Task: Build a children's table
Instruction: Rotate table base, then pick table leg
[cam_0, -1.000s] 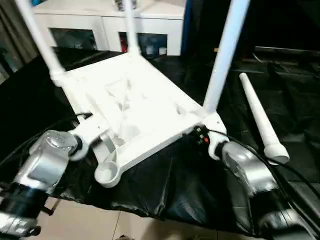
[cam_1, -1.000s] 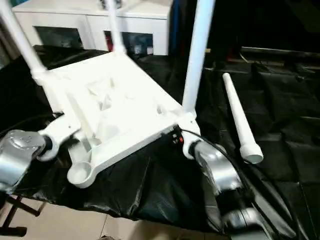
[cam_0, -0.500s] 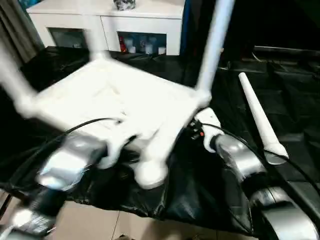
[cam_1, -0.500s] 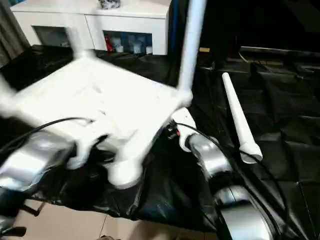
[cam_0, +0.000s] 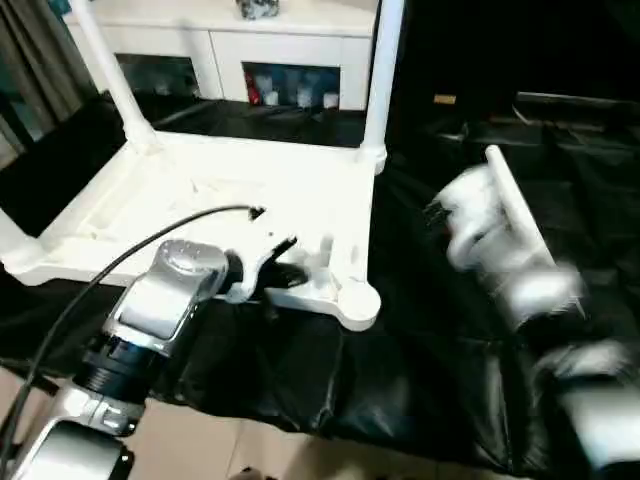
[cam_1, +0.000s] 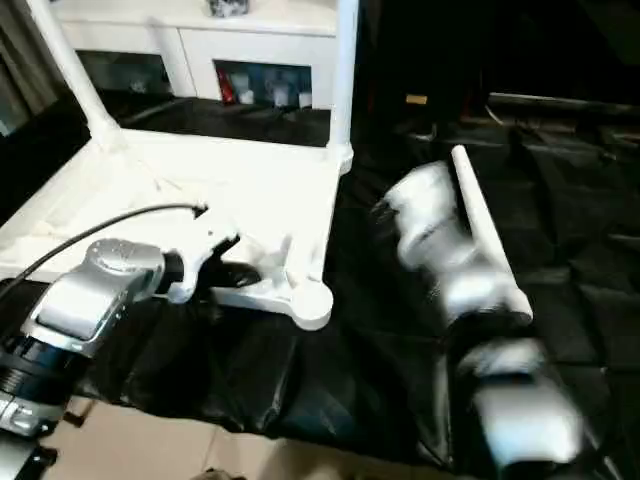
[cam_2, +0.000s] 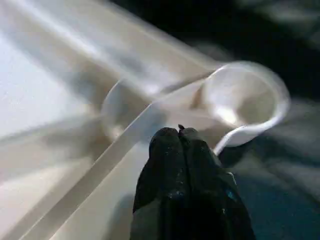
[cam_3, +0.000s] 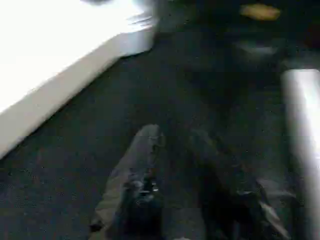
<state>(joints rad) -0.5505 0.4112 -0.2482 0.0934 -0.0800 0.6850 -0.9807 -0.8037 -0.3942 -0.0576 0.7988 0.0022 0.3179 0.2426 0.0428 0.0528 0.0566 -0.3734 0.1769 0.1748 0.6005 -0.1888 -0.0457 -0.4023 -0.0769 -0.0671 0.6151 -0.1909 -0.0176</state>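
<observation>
The children's table lies upside down on the black cover, its white ribbed tabletop (cam_0: 215, 195) facing up. Two legs stand upright in the far sockets, one at the left (cam_0: 108, 72) and one at the right (cam_0: 381, 80). The near right corner socket (cam_0: 358, 301) is empty. My left gripper (cam_0: 285, 262) is shut, its fingertips (cam_2: 172, 142) against a rib beside that socket. A loose leg (cam_1: 480, 225) lies on the cover to the right. My right arm (cam_0: 490, 250) is blurred over it. My right gripper (cam_3: 175, 132) is open above the cover, beside the loose leg (cam_3: 300, 130).
A white cabinet with glass doors (cam_0: 285, 85) stands behind the work table. The black cover's front edge (cam_0: 300, 415) hangs over a tiled floor. A black cable (cam_0: 120, 270) runs along my left forearm.
The tabletop has swung round, so the empty socket now lies at the near right. My right arm has left the tabletop's corner and moved right, towards the loose leg.
</observation>
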